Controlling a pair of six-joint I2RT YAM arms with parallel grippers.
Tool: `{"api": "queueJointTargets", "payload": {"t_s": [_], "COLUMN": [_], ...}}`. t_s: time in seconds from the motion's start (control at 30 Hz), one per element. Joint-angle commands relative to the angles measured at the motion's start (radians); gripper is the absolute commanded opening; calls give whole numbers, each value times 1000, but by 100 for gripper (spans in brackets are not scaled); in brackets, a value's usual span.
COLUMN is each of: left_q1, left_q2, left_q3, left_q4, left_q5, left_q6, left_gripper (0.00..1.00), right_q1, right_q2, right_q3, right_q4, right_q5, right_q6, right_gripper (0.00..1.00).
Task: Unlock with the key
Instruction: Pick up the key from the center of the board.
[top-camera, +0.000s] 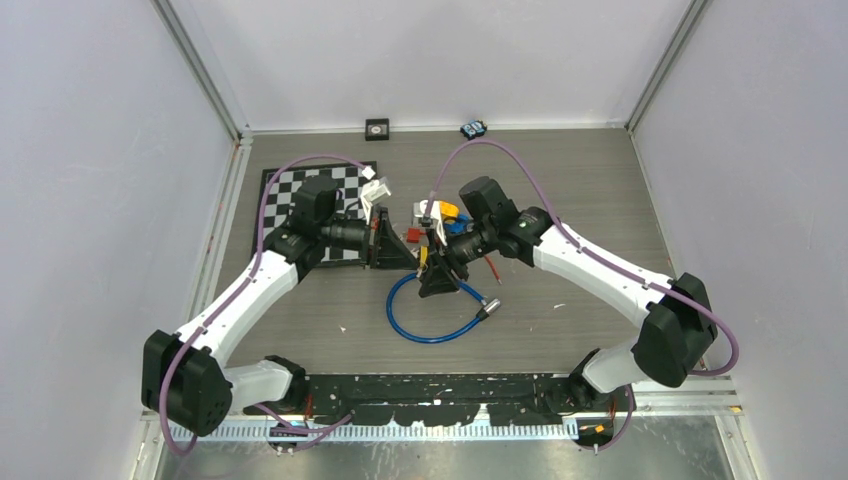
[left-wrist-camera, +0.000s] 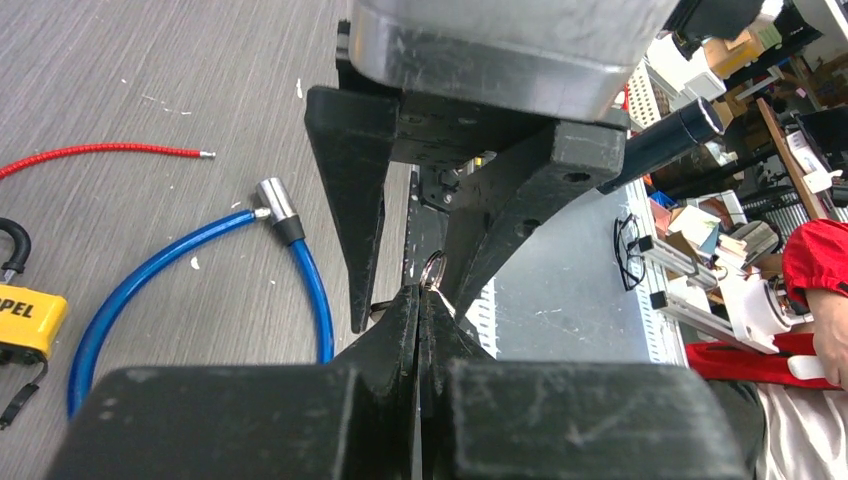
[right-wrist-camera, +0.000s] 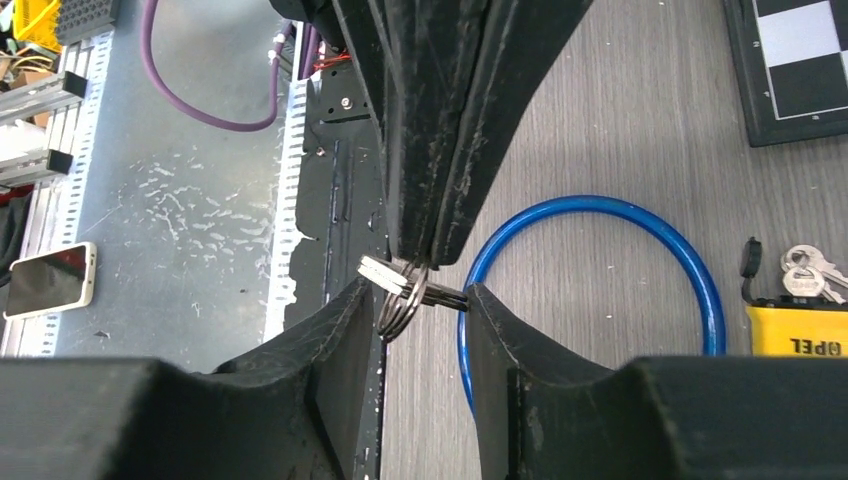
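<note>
My left gripper (left-wrist-camera: 419, 300) pinches the key (right-wrist-camera: 383, 270); my right gripper (right-wrist-camera: 415, 305) stands spread.
My left jaws are pressed together on the key and its ring (right-wrist-camera: 398, 308), above the table (right-wrist-camera: 620, 100). My right jaws flank the ring, one on each side. Below lie the blue cable loop (right-wrist-camera: 600, 208) and, just beside it, the yellow padlock (right-wrist-camera: 800, 335).

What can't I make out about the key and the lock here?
Held keys: top view, too small to find; wrist views, blades partly buried in the left gripper.
Yellow padlock keyhole: cut off at the frame edge in both wrist views; largely under the right arm in the top view.
</note>
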Motion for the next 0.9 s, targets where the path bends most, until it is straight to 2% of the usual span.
{"api": "queueJointTargets", "payload": {"t_s": [0.0,0.33,0.7,0.87], "left_q1": [-2,-2,0,3], "left_q2": [-12,-22,-32,-37], "left_q3": [-12,-26,-33,-34], "left_q4": [56,58,45,20], "left_q5": [29,33,16,4], "left_q6": [-15,-13,9,40], "left_gripper": [0,0,0,0], "right_q1": [3,3,3,3], "right_q2": [-20,-17,-66,-94], "right_q3": [64,93,76,55], "right_q4": [0,-33,-68,-76], "right_q5": [37,95,145,208], "right_q6": [-24,-65,-116,-135], "right_gripper": [42,31,1,1]}}
